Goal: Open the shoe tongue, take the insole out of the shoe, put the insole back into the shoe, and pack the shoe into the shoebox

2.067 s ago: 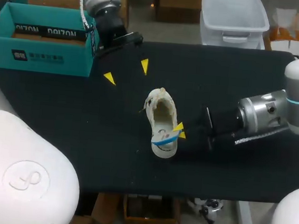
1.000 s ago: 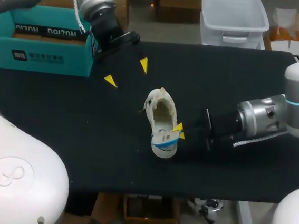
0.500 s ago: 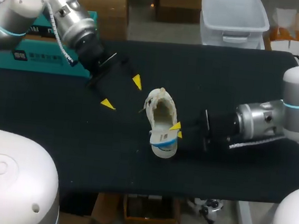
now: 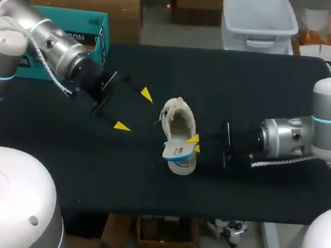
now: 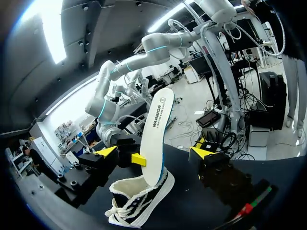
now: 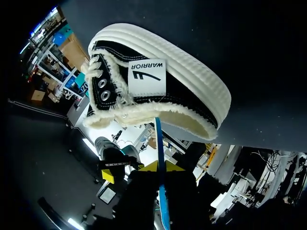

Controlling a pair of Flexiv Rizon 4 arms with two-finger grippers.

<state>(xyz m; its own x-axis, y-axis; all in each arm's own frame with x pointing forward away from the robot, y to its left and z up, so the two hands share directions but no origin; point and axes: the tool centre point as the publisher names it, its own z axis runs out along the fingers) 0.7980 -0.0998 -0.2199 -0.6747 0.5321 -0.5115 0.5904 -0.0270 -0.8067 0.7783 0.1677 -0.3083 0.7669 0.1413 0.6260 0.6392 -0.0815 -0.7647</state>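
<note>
The right fingers (image 4: 193,139) are closed on the insole (image 4: 176,153), which is held on edge, rising above the heel of the sneaker (image 4: 179,122) at mid-tabletop (image 4: 262,92). The left fingers (image 4: 147,94) are spread wide, between sneaker and shoebox (image 4: 87,22).

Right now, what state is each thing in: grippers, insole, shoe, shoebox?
Left gripper: open, holding nothing, short of the shoe.
Right gripper: shut on the insole.
Insole: upright, fully pulled out, lower end above the shoe.
Shoe: standing on its sole, not boxed.
Shoebox: partly hidden behind the left arm, inside partly visible.
</note>
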